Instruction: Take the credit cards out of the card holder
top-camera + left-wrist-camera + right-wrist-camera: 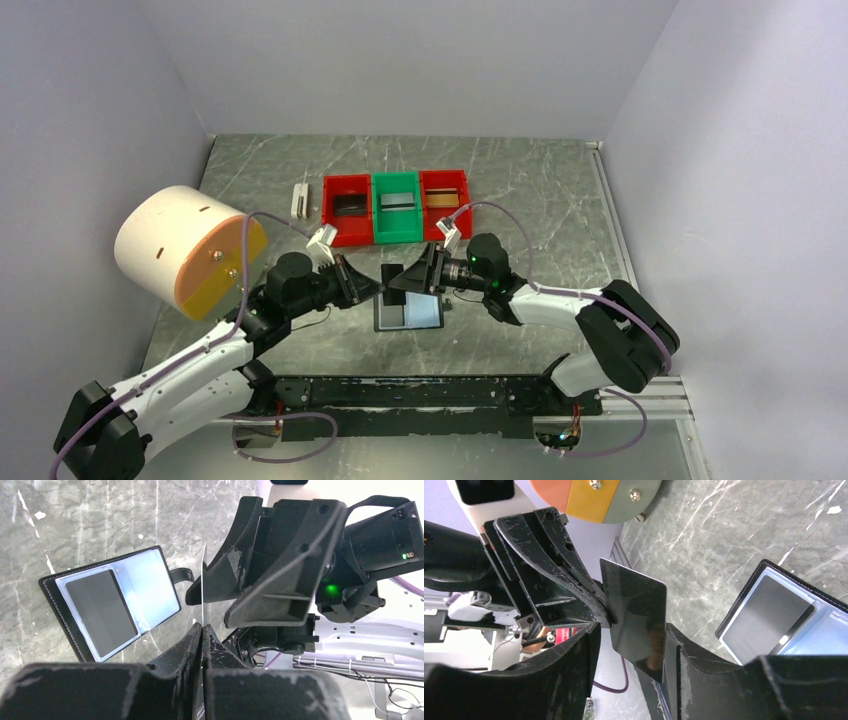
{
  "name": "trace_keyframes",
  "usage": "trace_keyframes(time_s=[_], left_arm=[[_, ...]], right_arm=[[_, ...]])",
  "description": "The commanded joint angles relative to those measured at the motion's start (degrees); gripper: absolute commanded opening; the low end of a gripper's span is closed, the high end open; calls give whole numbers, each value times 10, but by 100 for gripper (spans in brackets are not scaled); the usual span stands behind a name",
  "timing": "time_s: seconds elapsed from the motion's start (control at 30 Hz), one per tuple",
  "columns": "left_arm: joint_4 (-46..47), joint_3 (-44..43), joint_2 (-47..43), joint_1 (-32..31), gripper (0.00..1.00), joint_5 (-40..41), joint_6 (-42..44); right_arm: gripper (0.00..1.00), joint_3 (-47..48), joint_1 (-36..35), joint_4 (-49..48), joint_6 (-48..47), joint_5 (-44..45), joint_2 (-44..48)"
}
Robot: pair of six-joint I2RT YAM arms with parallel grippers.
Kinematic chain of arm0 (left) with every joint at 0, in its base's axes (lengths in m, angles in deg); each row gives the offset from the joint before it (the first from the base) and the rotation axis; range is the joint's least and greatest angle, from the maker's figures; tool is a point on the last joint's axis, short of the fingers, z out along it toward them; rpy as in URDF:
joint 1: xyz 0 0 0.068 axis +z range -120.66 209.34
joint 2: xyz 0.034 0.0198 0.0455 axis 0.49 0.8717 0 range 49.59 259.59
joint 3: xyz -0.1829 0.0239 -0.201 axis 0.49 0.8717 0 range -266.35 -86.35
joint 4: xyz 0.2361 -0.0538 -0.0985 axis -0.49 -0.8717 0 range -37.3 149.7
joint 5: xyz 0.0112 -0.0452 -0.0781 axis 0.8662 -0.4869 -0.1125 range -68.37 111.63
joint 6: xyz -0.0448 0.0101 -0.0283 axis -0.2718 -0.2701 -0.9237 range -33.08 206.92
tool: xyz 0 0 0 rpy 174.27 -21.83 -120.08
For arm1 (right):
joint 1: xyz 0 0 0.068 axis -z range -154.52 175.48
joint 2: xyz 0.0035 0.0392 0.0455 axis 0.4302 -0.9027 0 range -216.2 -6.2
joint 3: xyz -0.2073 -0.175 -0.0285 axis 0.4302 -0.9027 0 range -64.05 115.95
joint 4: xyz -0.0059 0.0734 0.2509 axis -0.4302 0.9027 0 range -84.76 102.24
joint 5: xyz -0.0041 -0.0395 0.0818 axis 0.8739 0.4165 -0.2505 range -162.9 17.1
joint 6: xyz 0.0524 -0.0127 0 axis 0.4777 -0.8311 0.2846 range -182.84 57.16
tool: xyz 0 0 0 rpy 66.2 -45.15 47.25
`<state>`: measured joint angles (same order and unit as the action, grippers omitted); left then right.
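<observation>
Right wrist view puts the right jaws nearest, spread wide on either side of a dark glossy card (636, 615) that hangs in the air. Whether their pads touch it yet is hard to say from this angle. Just behind the card, the left jaws are clenched on its far edge, so that pinch alone looks to be carrying it.

This reads as a handover. The main risk is timing: if the left jaws let go before the right jaws have closed flat on the card, it would drop. The card is thin and slick, so a grip near one corner could let it swivel or slide out. If both sides clamped and then pulled at different angles, the card could bend. The two sets of jaws are also crowded together and could knock each other.

Beyond them the wallet (826, 630) lies open on the worktop (520, 200), directly under the exchange. One more dark card (766, 615) sits in its clear pocket. Nothing holds the wallet down, so pulling at that card could drag it or fold it shut.

Farthest back stand a green bin (397, 232) and red bins (346, 235), each seemingly holding one card. The carry to them passes over bare worktop, where a loose grip would lose the card.
</observation>
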<state>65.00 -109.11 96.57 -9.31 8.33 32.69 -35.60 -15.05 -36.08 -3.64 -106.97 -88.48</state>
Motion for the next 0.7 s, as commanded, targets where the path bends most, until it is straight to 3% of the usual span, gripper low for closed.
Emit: trace_keyframes(time_s=[0.0,0.43,0.53,0.67], left_arm=[[40,10,-15,8,9,-25,-1],[38,17,-32,19,9,-11,-9],[18,14,-48,23,23,5,-8],[-38,-7,-64,24,61,39,6]], right_arm=[[46,6,15,-27,4,-24,20],[5,-9,20,-89,30,-37,29],[0,-6,20,-72,20,-29,31],[0,7,20,-9,-16,-10,40]])
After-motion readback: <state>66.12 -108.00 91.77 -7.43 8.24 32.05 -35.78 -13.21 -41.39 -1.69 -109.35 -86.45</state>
